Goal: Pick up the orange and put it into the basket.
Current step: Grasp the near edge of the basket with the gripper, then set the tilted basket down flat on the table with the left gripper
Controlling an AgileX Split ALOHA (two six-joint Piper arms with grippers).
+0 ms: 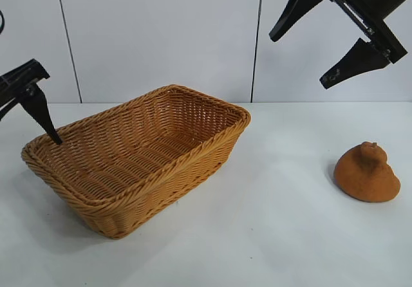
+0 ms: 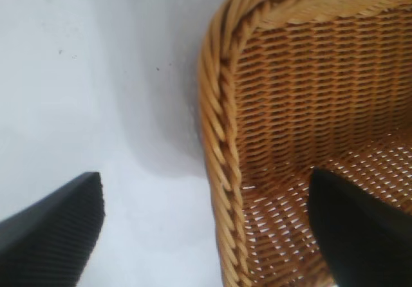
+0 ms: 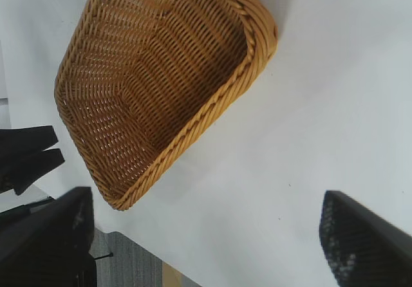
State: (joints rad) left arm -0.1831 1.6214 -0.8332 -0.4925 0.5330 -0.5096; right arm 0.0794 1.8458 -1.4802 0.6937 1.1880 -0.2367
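The orange sits on the table below the right gripper, jaws apart and empty, far from the basket where the left gripper hangs open.

What I can't fully see

In the exterior view my left gripper runs off the 9 o'clock edge, showing only one finger, its tip just inside the basket rim; my right gripper is cut at 1 o'clock, arm unseen. In my left wrist view the basket runs past the edges at 3 and 6 o'clock, both fingers clipped. In my right wrist view both fingers are cut off at 6 o'clock.
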